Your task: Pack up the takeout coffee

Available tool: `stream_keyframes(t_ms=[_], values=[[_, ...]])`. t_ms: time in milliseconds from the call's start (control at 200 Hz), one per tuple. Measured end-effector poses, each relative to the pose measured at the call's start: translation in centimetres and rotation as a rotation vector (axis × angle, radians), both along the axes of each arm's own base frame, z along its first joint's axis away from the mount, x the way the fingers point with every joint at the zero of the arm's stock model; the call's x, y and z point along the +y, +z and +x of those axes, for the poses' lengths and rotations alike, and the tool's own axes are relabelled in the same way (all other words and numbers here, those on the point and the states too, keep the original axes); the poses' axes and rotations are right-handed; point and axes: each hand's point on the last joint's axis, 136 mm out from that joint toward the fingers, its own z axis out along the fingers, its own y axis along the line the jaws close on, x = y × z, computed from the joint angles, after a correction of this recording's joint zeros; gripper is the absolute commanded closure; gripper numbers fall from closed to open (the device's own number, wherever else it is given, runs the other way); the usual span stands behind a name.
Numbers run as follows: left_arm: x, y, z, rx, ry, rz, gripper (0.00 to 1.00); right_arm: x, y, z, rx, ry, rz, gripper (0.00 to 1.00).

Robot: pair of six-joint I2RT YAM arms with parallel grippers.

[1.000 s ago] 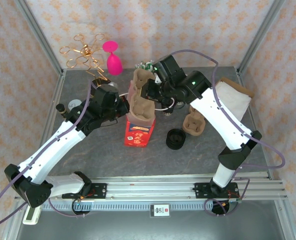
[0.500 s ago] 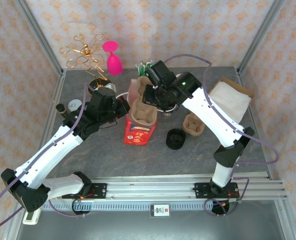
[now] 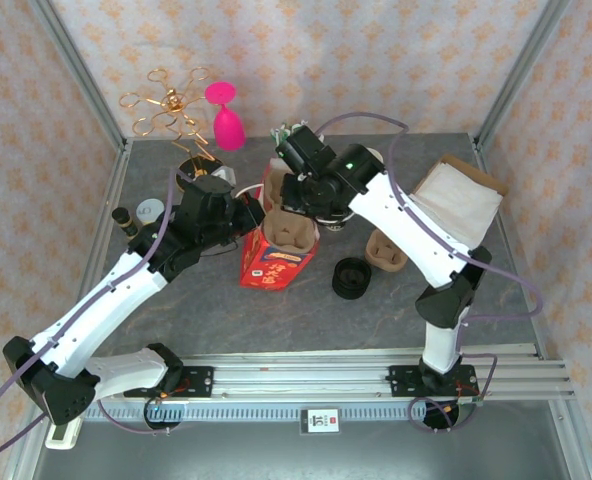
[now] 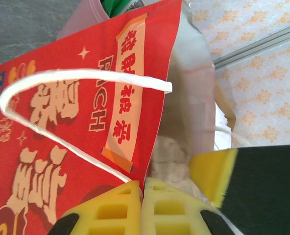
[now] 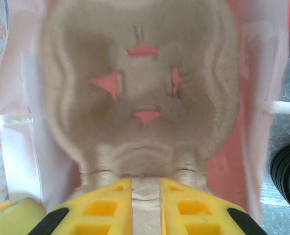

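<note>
Red paper bag (image 3: 266,268) leaning on the table (image 3: 206,310), its rim pinched in the clenched left gripper (image 4: 141,191). The right gripper (image 5: 146,183) grasps the tab of a pulp cup tray (image 5: 140,83) set in the bag's mouth. A stack of black lids stands on the table just right of the bag, unpacked. Risk: the tray fits closely, so a corner snagging the paper wall may tear it, pull the rim free, or tip the bag.
</note>
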Motion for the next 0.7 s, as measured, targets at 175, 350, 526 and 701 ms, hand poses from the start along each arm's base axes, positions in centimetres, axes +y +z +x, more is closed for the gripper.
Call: stream_keyframes(t_ms=[175, 350, 526, 701], values=[[-0.5, 0.0, 0.0, -0.009, -0.014, -0.015, 1.0, 0.4, -0.5, 0.4, 0.007, -0.002, -0.012, 0.81], [-0.2, -0.7, -0.1, -0.006, -0.003, -0.012, 1.0, 0.1, -1.8, 0.7, 0.018, -0.011, -0.051, 0.82], [0.0, -0.9, -0.3, -0.001, 0.015, -0.038, 1.0, 0.3, -2.6, 0.9, 0.03, -0.012, -0.065, 0.81], [0.5, -1.0, 0.0, -0.002, 0.052, -0.081, 1.0, 0.4, -3.3, 0.7, 0.04, -0.008, -0.078, 0.8]])
